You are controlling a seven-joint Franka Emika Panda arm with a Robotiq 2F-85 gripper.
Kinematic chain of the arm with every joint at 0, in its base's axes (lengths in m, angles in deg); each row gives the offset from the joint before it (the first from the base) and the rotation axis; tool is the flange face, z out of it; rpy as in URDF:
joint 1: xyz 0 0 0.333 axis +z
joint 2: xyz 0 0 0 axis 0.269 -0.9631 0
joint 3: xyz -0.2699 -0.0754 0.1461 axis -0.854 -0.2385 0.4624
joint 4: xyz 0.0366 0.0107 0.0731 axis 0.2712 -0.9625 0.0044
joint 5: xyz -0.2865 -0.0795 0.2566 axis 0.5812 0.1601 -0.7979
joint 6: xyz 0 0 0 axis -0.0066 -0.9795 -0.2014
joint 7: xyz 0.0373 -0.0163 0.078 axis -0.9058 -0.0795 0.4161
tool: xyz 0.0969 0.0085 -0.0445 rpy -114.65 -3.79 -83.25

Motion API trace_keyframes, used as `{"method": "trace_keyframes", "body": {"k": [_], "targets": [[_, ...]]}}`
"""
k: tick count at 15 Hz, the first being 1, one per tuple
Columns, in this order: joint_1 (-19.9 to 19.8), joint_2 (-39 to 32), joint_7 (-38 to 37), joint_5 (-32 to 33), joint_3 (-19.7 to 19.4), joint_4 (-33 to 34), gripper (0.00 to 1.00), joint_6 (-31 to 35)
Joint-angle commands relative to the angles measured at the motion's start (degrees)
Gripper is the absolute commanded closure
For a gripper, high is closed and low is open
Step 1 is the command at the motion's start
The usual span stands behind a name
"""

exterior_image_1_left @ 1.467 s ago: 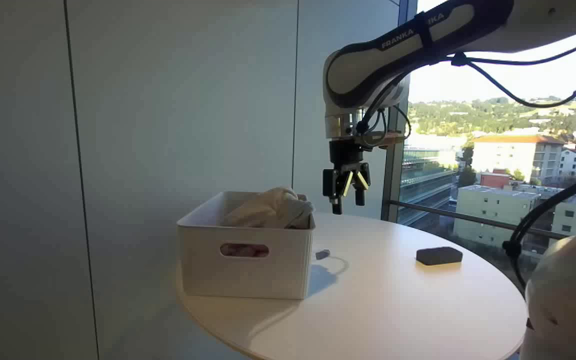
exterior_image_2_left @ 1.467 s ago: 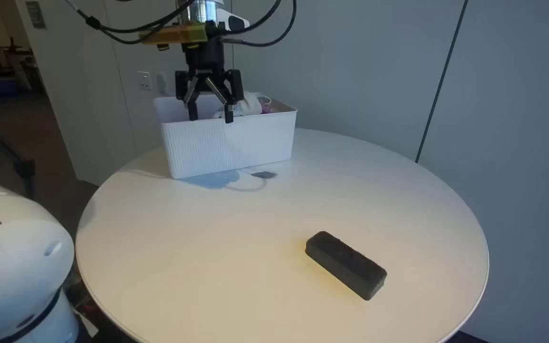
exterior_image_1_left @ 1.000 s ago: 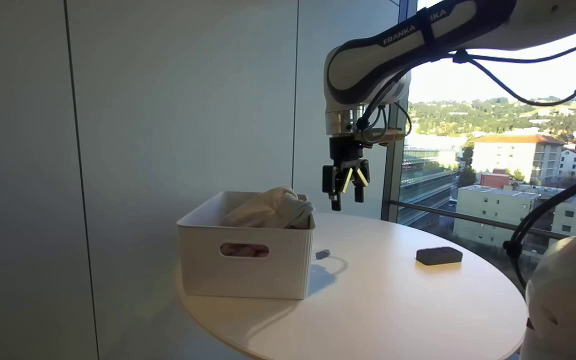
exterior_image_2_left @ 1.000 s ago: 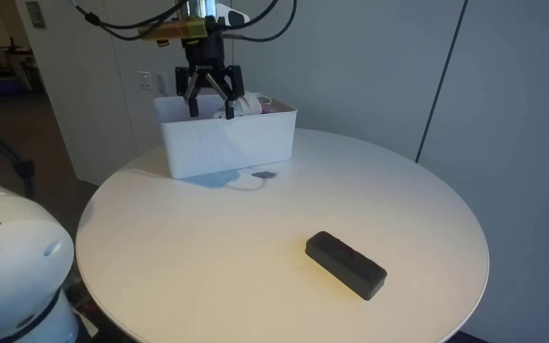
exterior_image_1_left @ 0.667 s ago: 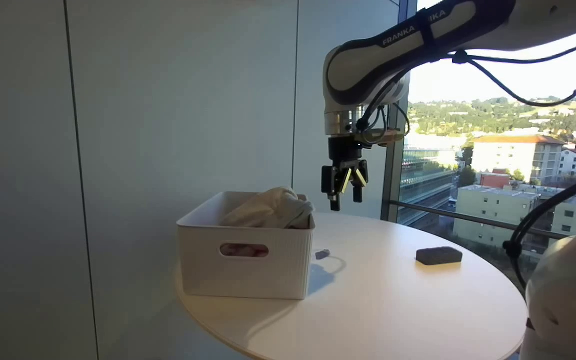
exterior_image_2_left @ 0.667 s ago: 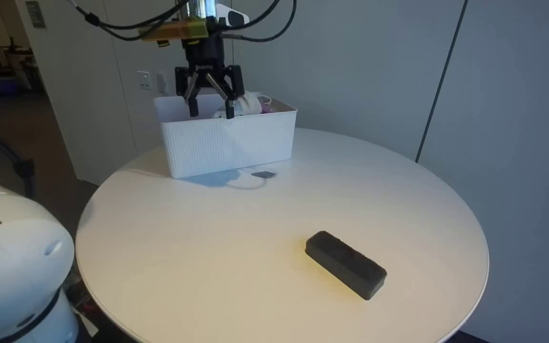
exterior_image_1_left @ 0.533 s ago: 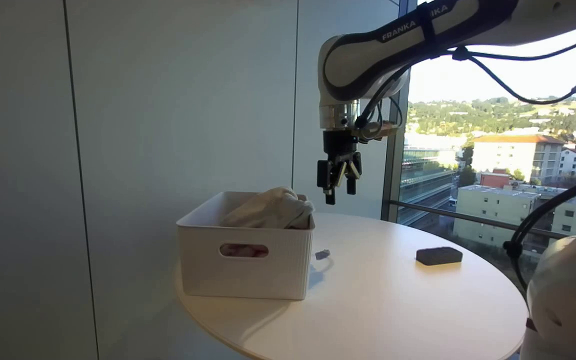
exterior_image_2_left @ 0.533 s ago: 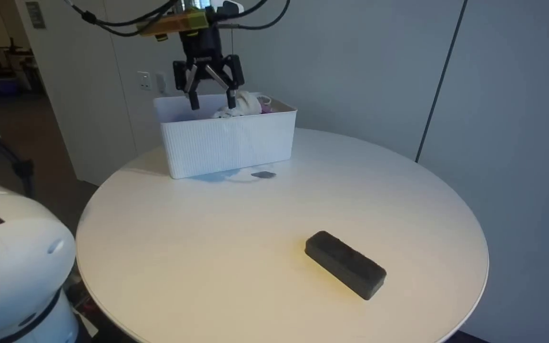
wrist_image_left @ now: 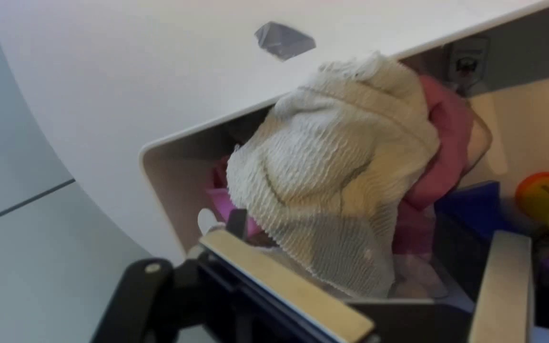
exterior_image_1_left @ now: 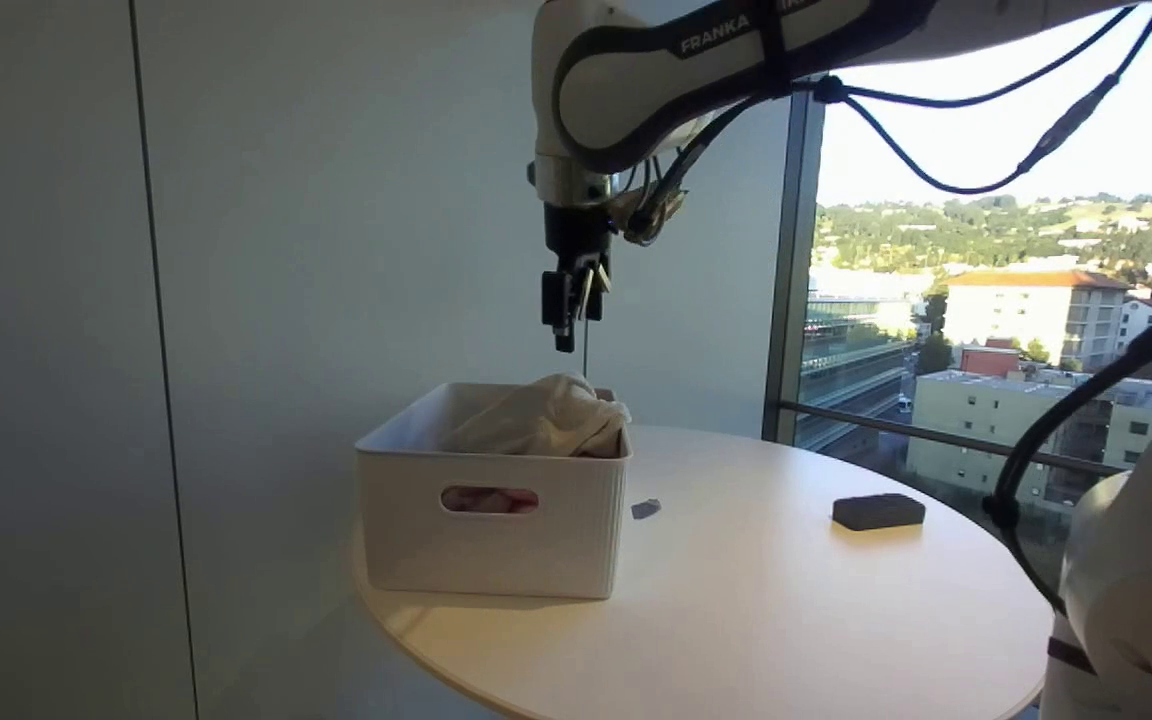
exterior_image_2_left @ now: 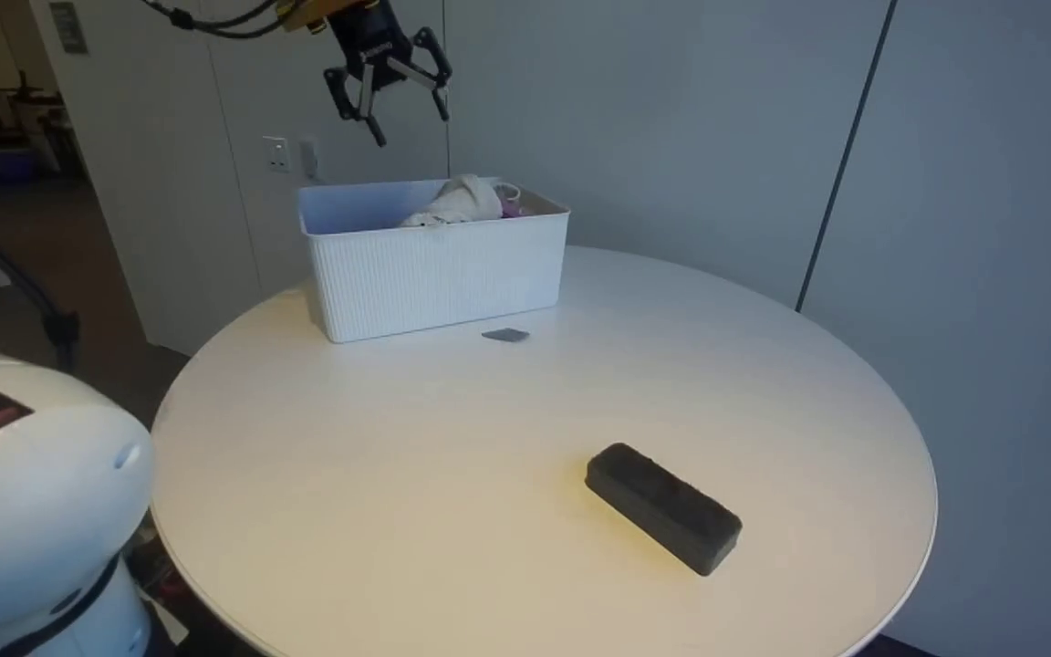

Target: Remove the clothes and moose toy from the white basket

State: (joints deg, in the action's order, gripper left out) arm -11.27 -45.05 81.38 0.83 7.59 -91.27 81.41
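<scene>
The white basket point(exterior_image_1_left: 486, 550) stands on the round table; it also shows in an exterior view point(exterior_image_2_left: 439, 278) and in the wrist view point(wrist_image_left: 184, 136). A crumpled cream cloth point(wrist_image_left: 331, 143) lies on top inside it, sticking above the rim in both exterior views point(exterior_image_1_left: 536, 420) point(exterior_image_2_left: 466, 203). A pinkish-red soft piece point(wrist_image_left: 448, 128) shows beside the cloth. I cannot make out a moose toy. My gripper point(exterior_image_2_left: 411, 130) is open and empty above the basket, tilted, apart from the cloth; in an exterior view point(exterior_image_1_left: 579, 333) it hangs over the cloth.
The basket also holds a yellow and orange toy point(wrist_image_left: 546, 200), a blue piece point(wrist_image_left: 472, 205) and a pink piece point(wrist_image_left: 223, 202). A black block point(exterior_image_2_left: 662, 508) and a small grey flake point(exterior_image_2_left: 505, 335) lie on the table point(exterior_image_2_left: 398, 456). A wall point(exterior_image_1_left: 336, 200) stands behind the basket.
My gripper has risen and moved over the basket, leftward in an exterior view, and has turned and tilted. It stays open. The basket and cloth look unmoved.
</scene>
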Motion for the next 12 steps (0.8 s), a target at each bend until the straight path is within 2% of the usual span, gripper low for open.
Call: {"method": "trace_keyframes", "body": {"k": [1, 4, 7, 10, 11, 12], "targets": [[-0.2, -12.4, 6.7, 6.1, -0.8, 8.1, 0.00, 5.1], [-1.0, -20.4, 8.8, 8.2, -2.4, 12.4, 0.00, 3.6], [-1.7, -26.7, 11.1, 6.2, -4.2, 17.0, 0.00, -2.4], [-3.1, -31.5, 16.3, -0.3, -5.1, 22.0, 0.00, -9.2], [-3.5, -32.8, 17.5, -2.3, -5.2, 23.8, 0.25, -11.0], [-3.8, -33.2, 18.6, -4.1, -5.0, 24.6, 0.27, -12.0]]}}
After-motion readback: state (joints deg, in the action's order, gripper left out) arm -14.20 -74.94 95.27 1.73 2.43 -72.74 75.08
